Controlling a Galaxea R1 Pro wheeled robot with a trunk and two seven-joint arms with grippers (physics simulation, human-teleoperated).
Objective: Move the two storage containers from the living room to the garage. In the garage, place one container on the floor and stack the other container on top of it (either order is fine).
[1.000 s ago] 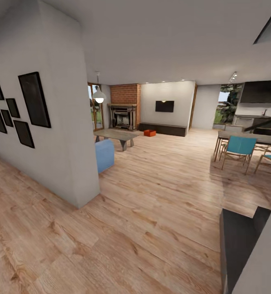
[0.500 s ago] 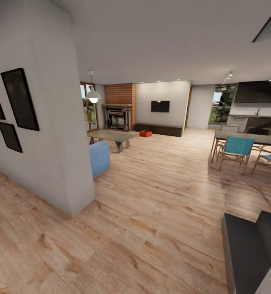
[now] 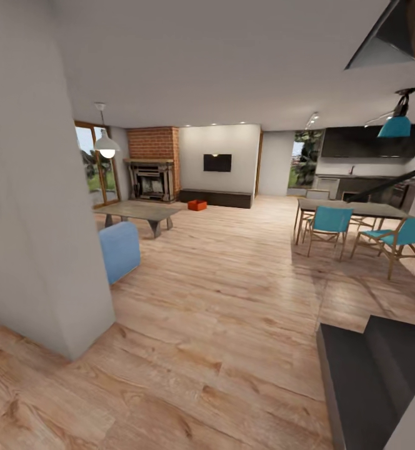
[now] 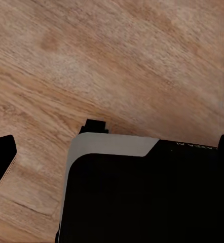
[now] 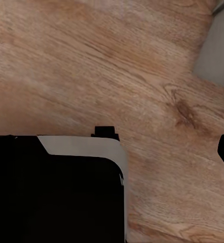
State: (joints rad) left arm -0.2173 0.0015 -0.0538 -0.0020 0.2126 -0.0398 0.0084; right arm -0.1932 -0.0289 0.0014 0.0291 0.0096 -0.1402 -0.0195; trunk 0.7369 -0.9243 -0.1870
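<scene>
Approaching the living room, you face one orange container on the wood floor at about 12 o'clock, far ahead, just before the dark bench under the TV. Steer past the wall corner at about 11 o'clock and the coffee table. From here you cannot tell its contents. Both wrist views show that the jaws are apart.

head view looks level down the room; both wrist views face down close over the wood-plank floor.
</scene>
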